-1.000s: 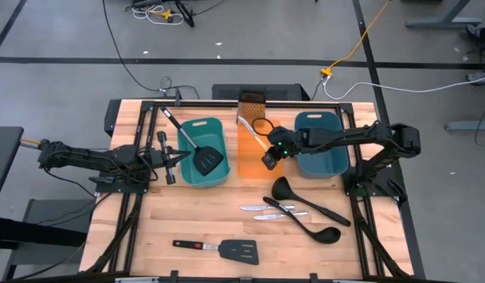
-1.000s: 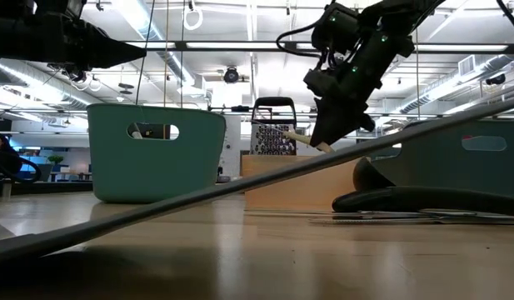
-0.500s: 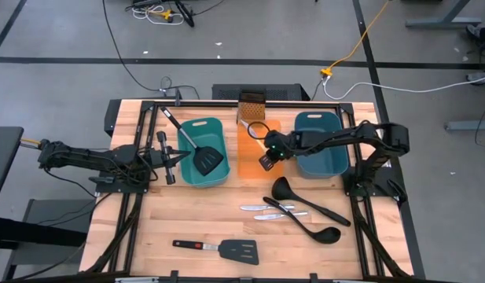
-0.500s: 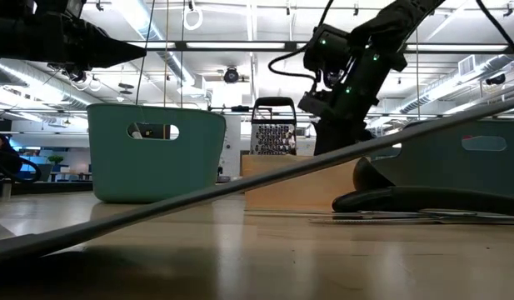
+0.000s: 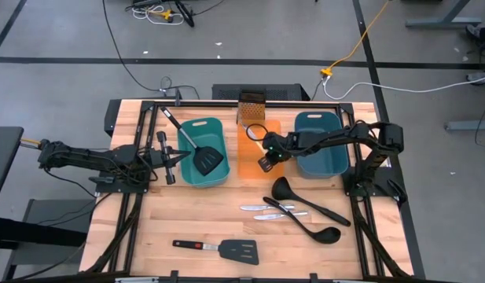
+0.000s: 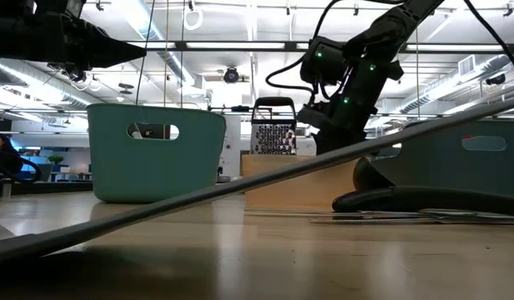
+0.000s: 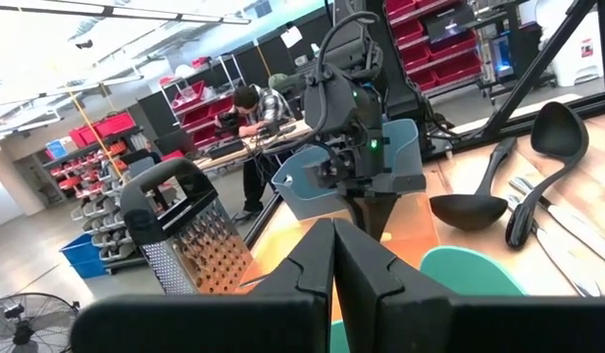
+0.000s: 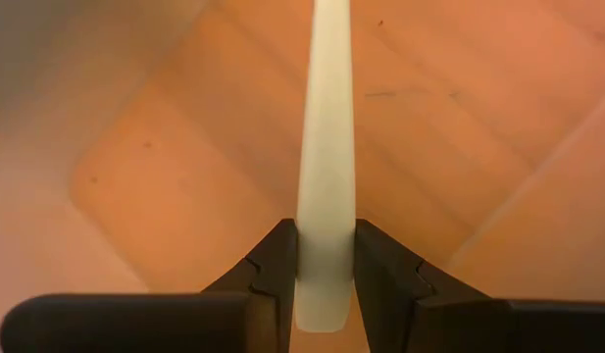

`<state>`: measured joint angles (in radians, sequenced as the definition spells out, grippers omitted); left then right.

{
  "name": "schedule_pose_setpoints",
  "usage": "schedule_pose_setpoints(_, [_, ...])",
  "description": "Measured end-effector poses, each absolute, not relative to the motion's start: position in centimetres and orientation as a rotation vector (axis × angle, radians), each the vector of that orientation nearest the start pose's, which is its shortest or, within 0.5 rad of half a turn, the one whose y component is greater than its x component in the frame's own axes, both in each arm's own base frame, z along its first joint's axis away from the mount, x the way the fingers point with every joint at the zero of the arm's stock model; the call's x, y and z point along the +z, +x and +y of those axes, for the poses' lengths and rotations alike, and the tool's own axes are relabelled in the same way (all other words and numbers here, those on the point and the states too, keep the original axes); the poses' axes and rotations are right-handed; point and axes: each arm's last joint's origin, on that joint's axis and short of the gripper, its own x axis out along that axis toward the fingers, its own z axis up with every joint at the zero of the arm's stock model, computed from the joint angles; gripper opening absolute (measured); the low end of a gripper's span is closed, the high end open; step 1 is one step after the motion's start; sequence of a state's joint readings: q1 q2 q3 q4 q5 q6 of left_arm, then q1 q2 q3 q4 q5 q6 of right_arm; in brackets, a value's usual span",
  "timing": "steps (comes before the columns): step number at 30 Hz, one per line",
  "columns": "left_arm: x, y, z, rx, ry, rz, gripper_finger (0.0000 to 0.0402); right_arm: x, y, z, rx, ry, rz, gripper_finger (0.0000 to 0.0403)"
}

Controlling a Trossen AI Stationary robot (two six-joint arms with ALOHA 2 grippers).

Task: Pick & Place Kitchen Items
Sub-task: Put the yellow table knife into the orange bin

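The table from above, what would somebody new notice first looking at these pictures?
Probably the right gripper low over the orange tray at the table's middle, shut on a pale, cream-coloured handle. Next, the black slotted spatula leaning out of the left teal tub, with the left gripper shut and waiting beside it. Nearer the front edge lie two black ladles, silver knives and another spatula.

Box grater (image 5: 251, 105) standing at counter's far edge; teal tubs (image 5: 203, 151) (image 5: 319, 142) flanking orange tray (image 5: 250, 161).
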<state>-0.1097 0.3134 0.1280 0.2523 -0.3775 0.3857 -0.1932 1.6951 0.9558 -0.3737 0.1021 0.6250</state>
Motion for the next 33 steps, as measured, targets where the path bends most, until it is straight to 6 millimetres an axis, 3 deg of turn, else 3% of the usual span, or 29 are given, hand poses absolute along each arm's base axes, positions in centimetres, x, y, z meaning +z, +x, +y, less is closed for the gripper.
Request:
schedule_pose_setpoints(20, [20.5, 11.6, -0.2, 0.277, 0.379, -0.011, 0.0016, 14.8, 31.1, -7.2, -0.644, 0.639, 1.022, 0.0084])
schedule_pose_setpoints(33, [20.5, 11.6, -0.2, 0.280, 0.379, -0.011, 0.0016, 14.1, 34.4, -8.0, -0.629, 0.561, 1.172, 0.0084])
